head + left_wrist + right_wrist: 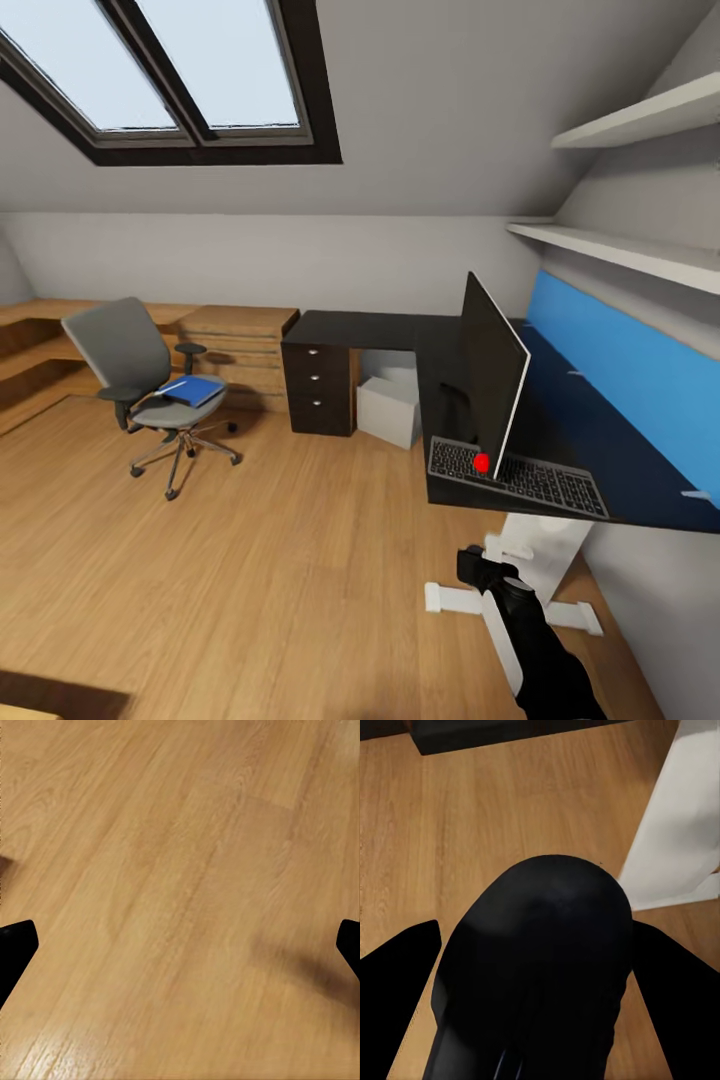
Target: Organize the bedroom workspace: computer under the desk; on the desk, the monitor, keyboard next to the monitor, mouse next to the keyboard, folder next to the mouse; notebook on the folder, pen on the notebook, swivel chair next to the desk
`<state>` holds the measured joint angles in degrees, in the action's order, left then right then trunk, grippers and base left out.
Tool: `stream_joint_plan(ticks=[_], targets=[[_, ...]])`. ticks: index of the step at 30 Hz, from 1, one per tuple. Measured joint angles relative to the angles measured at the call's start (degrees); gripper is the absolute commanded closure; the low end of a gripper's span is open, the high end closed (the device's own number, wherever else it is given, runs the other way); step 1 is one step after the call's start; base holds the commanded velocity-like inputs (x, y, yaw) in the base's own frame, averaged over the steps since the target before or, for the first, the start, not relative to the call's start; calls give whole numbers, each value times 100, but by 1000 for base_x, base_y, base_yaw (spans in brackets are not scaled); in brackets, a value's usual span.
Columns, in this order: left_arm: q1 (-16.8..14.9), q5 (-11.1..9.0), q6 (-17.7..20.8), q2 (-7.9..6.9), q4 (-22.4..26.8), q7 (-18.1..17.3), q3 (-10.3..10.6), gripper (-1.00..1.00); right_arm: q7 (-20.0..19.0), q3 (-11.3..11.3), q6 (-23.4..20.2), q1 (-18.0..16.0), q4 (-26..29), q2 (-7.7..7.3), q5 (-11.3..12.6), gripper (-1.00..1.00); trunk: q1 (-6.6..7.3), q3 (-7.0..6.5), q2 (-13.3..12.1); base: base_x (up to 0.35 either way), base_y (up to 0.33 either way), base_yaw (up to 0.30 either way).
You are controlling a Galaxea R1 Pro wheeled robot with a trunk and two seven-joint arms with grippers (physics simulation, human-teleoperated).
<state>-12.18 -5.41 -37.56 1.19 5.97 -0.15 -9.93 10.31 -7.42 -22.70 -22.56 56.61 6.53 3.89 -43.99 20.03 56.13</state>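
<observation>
1. Right gripper (536,967) was clamped on the mouse (540,960), a black rounded lump between its two fingers, held low over the wooden floor (250,560) near the desk's white leg (540,560).
2. Left gripper (180,945) stood apart, fingers wide, nothing between them.
3. Desk (400,330) was at right; monitor (495,385) stood on it, edge-on, with the keyboard (525,478) at its foot on the near edge.
4. Computer (390,410) sat under the desk, beside the drawer unit (318,385).
5. Swivel chair (135,375) stood well apart at left, folder (195,390) on its seat, a thin white pen (172,385) apparently lying on the folder.
</observation>
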Motion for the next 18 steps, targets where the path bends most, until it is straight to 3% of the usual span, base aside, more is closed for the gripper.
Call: stream_joint_plan(ticks=[5, 12, 14, 16, 18], targets=[[0, -1, 42, -4, 1, 13, -3, -100, -3, 25, 409, 12, -8, 30, -3, 100, 110, -134, -201, 0, 0, 0], [-4, -1, 467, -38, 106, 17, -16, -100, 24, 345, 727, 17, -130, 61, -6, 100, 264, -321, -482, 0, 0, 0], [-8, 4, 1024, -72, 417, 14, -11, -100, 28, 415, 749, 18, -161, 63, -7, 100, 308, -375, -562, 0, 0, 0], [-8, 1, 1914, -104, 824, 20, -3, -100, 29, 448, 759, 21, -178, 64, -7, 100, 330, -411, -604, 0, 0, 6], [-6, 1, 2334, -109, 1071, 11, 0, -100, 30, 461, 762, 24, -183, 66, -7, 100, 330, -428, -604, 0, 0, 61]])
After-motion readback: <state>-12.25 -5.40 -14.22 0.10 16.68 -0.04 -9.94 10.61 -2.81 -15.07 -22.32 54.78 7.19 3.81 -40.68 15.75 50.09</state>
